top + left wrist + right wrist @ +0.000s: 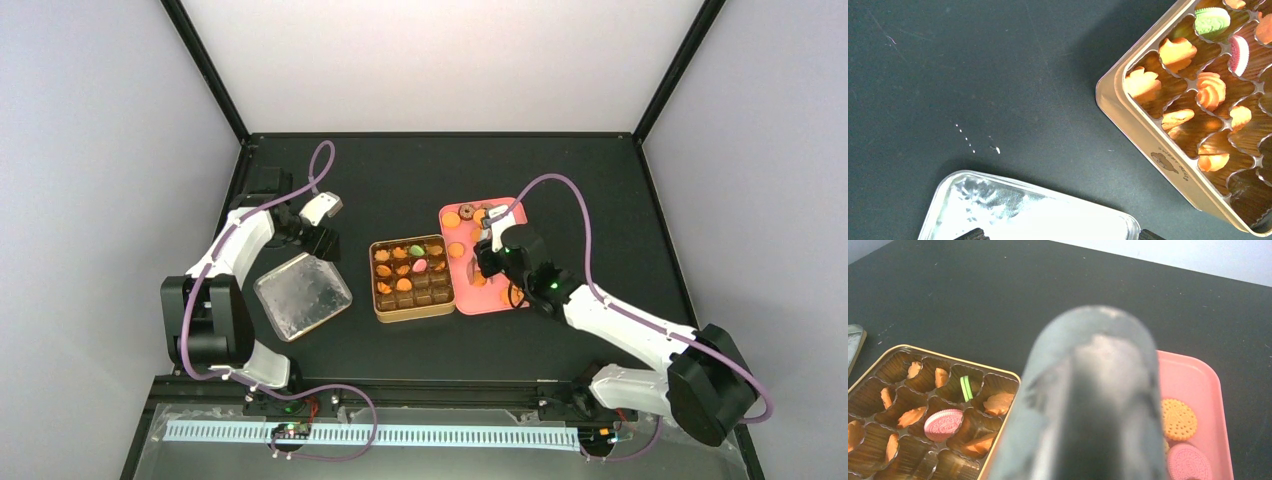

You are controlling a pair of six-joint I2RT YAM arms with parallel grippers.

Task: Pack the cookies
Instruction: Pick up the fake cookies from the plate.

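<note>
Overhead view of a black table (pixel 400 180). A gold compartmented tin (pixel 415 316) is sitting at centre. Orange cookies (pixel 384 270), one green cookie (pixel 416 250) and one pink cookie (pixel 420 265) are lying in its 12 o'clock rows. More are lying on a pink tray (pixel 465 300) just beside it at 3 o'clock. A silvery lid (pixel 302 294) is lying at 9 o'clock. The left gripper (pixel 322 243) is hovering over the lid's 12 o'clock corner, fingers spread wide. The right gripper (pixel 488 262) is hanging over the tray. A blurred grey shape (pixel 1093 400) is hiding its fingers, so its grip cannot be told.
</note>
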